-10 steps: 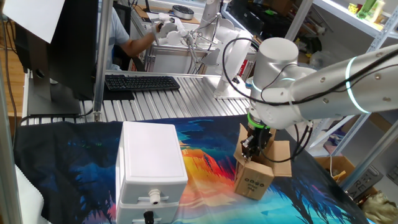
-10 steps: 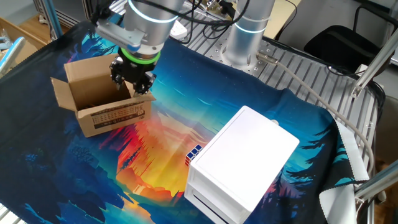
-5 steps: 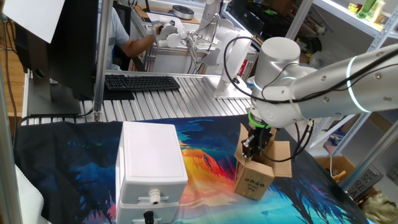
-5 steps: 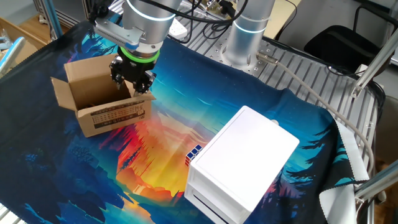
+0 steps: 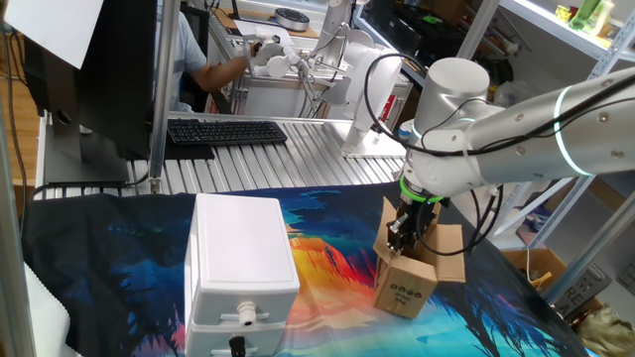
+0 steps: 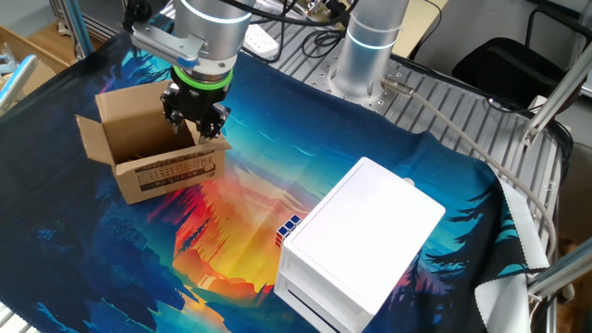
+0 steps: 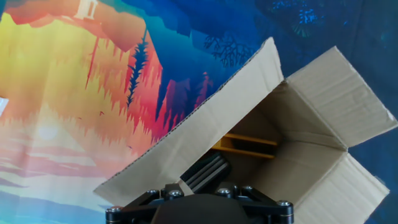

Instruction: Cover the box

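Here, the small brown cardboard box (image 6: 153, 155), flaps open, sits at the table's ten o'clock. The jaws, partly parted, hover over the edge of the box's open top; next, fold one long flap inward.

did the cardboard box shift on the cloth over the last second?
No. In both fixed views the box sits in the same spot relative to the white case and the cloth's pattern, flaps open.
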`<action>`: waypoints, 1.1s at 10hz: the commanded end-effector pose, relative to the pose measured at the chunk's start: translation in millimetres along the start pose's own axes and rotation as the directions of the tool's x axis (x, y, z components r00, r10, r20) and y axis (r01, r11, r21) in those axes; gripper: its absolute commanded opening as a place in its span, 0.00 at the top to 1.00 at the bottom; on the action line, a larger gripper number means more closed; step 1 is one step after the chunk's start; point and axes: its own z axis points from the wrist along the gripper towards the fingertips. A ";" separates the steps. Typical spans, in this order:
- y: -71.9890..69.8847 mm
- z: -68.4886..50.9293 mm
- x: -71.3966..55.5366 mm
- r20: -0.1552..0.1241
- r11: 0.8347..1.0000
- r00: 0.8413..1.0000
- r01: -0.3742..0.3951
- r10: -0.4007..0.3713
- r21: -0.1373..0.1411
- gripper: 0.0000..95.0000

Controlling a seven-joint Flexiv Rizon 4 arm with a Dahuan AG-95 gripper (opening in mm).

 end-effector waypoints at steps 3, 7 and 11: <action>0.2 0.2 -0.1 -0.007 1.000 1.000 0.001 -0.001 -0.003 0.60; 0.2 0.2 -0.1 -0.009 1.000 1.000 -0.002 0.002 -0.010 0.60; 0.2 0.2 -0.1 -0.006 1.000 1.000 -0.008 0.008 -0.018 0.60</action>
